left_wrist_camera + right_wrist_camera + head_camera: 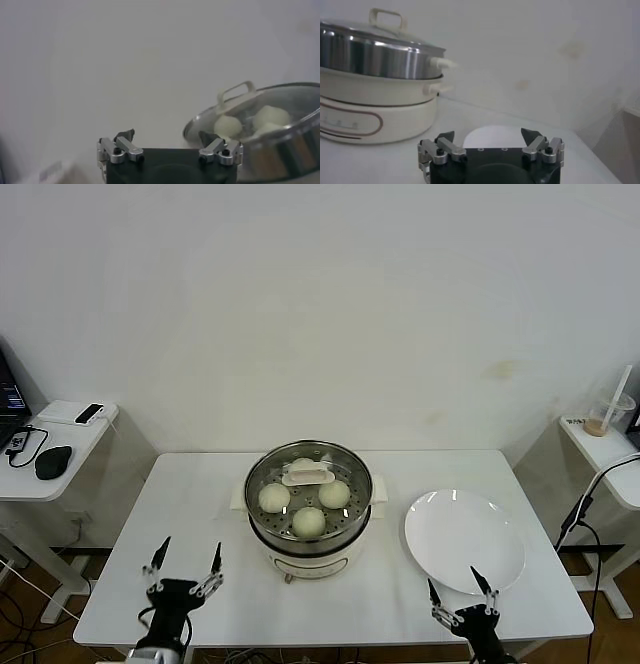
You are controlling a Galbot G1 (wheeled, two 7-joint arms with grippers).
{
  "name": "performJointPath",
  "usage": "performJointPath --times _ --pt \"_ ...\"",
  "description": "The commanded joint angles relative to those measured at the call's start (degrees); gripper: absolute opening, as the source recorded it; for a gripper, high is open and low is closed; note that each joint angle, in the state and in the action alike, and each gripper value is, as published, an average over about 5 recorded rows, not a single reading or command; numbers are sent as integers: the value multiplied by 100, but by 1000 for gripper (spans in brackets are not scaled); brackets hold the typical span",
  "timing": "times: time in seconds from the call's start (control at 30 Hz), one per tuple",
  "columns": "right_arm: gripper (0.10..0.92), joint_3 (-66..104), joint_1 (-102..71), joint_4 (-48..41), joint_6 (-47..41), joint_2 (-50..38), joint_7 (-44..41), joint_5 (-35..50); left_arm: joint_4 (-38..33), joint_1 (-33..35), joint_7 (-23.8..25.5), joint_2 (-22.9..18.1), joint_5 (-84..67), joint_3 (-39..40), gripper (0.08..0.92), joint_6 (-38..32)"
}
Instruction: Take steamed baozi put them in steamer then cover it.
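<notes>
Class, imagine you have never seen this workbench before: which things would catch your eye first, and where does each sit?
First the steamer at the middle of the white table, its glass cover on, with baozi visible through the glass. Next, the bare white plate to the steamer's right. Last, the two open grippers at the near edge: the left gripper and the right gripper, both holding nothing.

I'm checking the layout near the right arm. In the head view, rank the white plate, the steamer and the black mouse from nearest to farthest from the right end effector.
1. White plate, just beyond the right end effector.
2. Steamer, table centre.
3. Black mouse, far left side desk.
</notes>
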Motion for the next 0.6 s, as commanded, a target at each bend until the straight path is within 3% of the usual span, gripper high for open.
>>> performJointPath --times 0.03,0.6 --pt "823 -13 -480 515 -431 -253 99 798 140 710 -177 -12 -1301 -312 823 -417" --pt "823 -103 -544 788 -796 -228 437 718 26 769 -11 -159 -1087 -167 823 -426"
